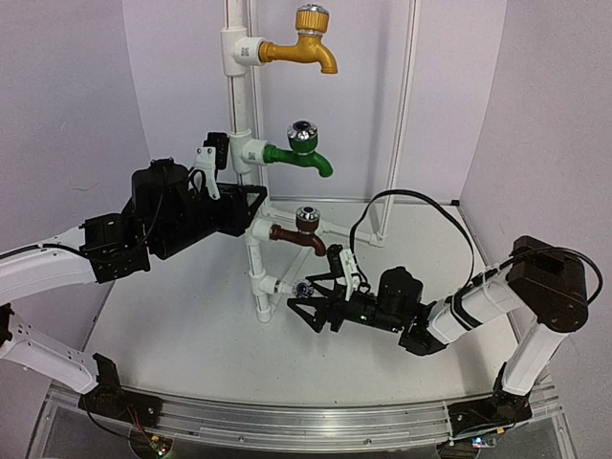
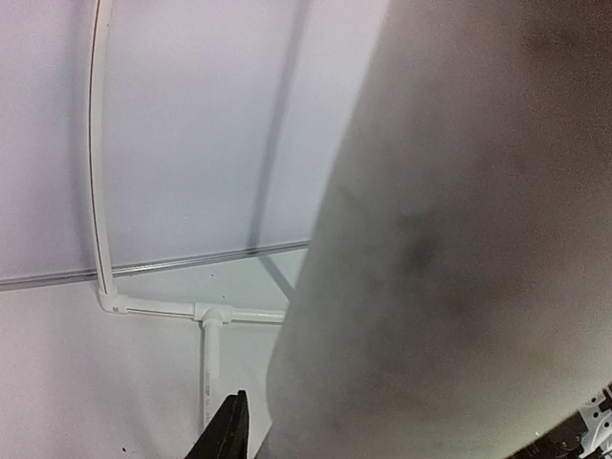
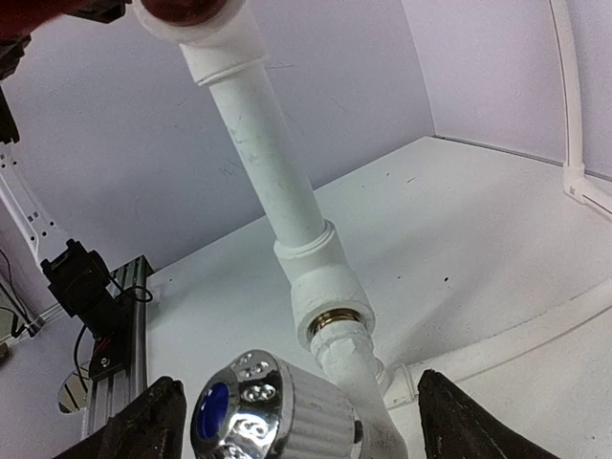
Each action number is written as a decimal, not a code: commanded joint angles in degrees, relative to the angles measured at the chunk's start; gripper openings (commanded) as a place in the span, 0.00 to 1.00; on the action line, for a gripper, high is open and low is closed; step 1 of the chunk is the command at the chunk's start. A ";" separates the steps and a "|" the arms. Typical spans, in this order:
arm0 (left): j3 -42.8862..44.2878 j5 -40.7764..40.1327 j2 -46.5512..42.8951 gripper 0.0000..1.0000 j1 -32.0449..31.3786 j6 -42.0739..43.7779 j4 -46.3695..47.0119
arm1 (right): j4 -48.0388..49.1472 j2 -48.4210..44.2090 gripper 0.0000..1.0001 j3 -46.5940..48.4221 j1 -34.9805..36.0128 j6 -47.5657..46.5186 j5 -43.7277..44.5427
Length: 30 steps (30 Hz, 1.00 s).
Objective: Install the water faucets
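Note:
A white upright pipe (image 1: 239, 105) carries a yellow faucet (image 1: 304, 48), a green faucet (image 1: 306, 155) and a brown faucet (image 1: 298, 232). The white faucet (image 1: 302, 288) sits at the lowest fitting. In the right wrist view its chrome knob with a blue centre (image 3: 277, 416) is near the camera, and its taped stem enters the brass-threaded T-fitting (image 3: 330, 301). My right gripper (image 3: 306, 426) is open, its fingers wide on either side of this faucet; it also shows in the top view (image 1: 308, 296). My left gripper (image 1: 251, 203) grips the pipe between the green and brown faucets. The pipe fills the left wrist view as a grey blur (image 2: 459, 249).
The pipe stand's white base bars (image 2: 206, 314) lie on the white table. A thin white tube (image 1: 406, 96) rises at the back right. Pale walls close in the back and sides. An aluminium rail (image 1: 287, 421) runs along the near edge.

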 commanded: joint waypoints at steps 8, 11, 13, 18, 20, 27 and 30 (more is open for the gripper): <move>0.24 7.95 1.52 0.00 -0.84 -13.90 -9.76 | -5.23 -1.21 0.62 1.17 -0.50 2.53 0.55; 0.44 8.06 1.75 0.00 -0.86 -14.02 -9.75 | -5.15 -1.10 0.50 2.61 -1.72 10.65 -0.53; 0.65 8.18 1.79 0.00 -0.88 -14.01 -9.76 | -5.14 -0.49 0.44 3.44 -2.71 15.73 -1.72; 0.72 8.22 1.78 0.00 -0.86 -13.89 -9.76 | -4.73 2.43 0.20 4.60 -7.59 32.94 -6.16; 0.55 8.21 1.81 0.00 -0.86 -13.94 -9.73 | -4.45 4.36 0.19 4.79 -9.85 40.35 -8.26; 0.00 7.79 1.09 0.00 -0.84 -13.98 -9.73 | 3.67 15.20 0.43 6.91 -17.04 66.08 -19.98; -0.08 7.79 0.79 0.00 -0.88 -14.03 -9.76 | 6.32 17.80 0.49 7.75 -17.94 67.23 -22.29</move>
